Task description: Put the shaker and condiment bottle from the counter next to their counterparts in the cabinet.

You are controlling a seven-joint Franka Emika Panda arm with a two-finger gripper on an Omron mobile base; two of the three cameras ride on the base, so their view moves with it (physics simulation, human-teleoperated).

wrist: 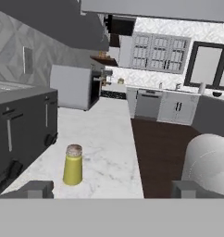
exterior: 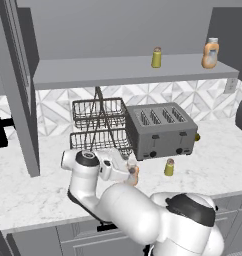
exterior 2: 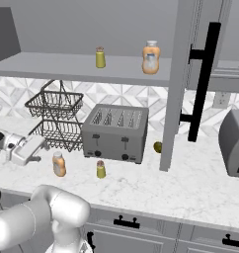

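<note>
The olive-yellow shaker (exterior: 169,167) (exterior 2: 100,169) (wrist: 72,165) stands on the marble counter (exterior: 218,160) in front of the toaster. Left of it stands the curved orange condiment bottle (exterior: 134,174) (exterior 2: 59,164), partly covered by my hand in the left base view. My gripper (exterior: 128,165) (exterior 2: 43,144) (wrist: 113,190) hovers open just beside and above the bottle, pointing along the counter at the shaker, nothing between its fingers. On the cabinet shelf (exterior: 93,72) (exterior 2: 52,63) stand the counterparts: a yellow shaker (exterior: 156,57) (exterior 2: 100,57) and a pear-shaped orange bottle (exterior: 210,54) (exterior 2: 150,58).
A grey four-slot toaster (exterior: 160,130) (exterior 2: 115,132) (wrist: 21,125) sits behind the shaker, with a two-tier wire basket (exterior: 100,127) (exterior 2: 55,118) to its left. The open cabinet door (exterior 2: 173,84) with a black handle hangs right of the toaster. A grey appliance (exterior 2: 233,143) stands further right.
</note>
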